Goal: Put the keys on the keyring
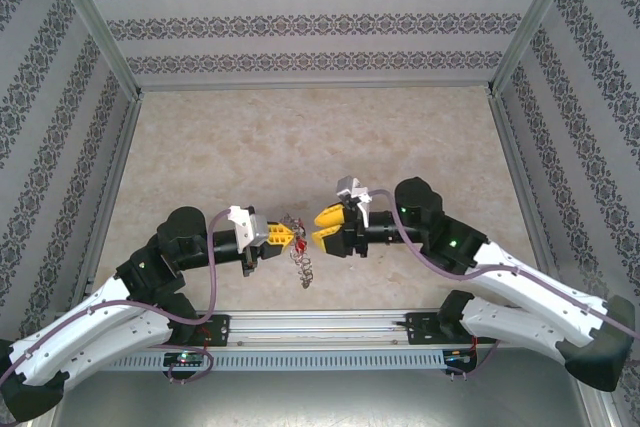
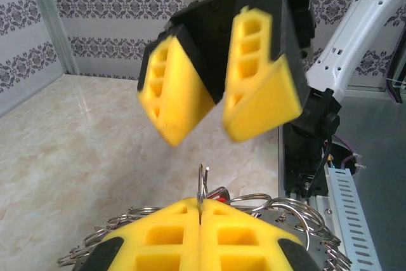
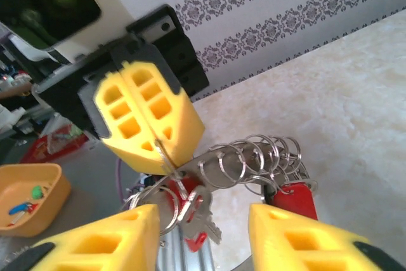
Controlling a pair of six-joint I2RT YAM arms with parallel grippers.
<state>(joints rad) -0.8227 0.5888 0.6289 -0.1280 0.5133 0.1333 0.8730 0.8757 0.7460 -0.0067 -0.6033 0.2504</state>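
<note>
Wide room lies over the beige marbled surface (image 1: 300, 137), from its middle to the patterned back wall (image 1: 320, 17) and the patterned side walls (image 1: 60, 127). Near the front metal rail (image 1: 330, 319) it is tight. The left gripper (image 1: 289, 238), fingers closed, and the right gripper (image 1: 322, 227), fingers parted, face each other closely. The wavy silvery coiled-wire keyring (image 1: 303, 257) and small silver keys (image 3: 295, 200) with red tags hang between them. The slot between the parted fingers is free.

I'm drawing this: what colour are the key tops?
Silver, on the keys; best in right wrist view.
</note>
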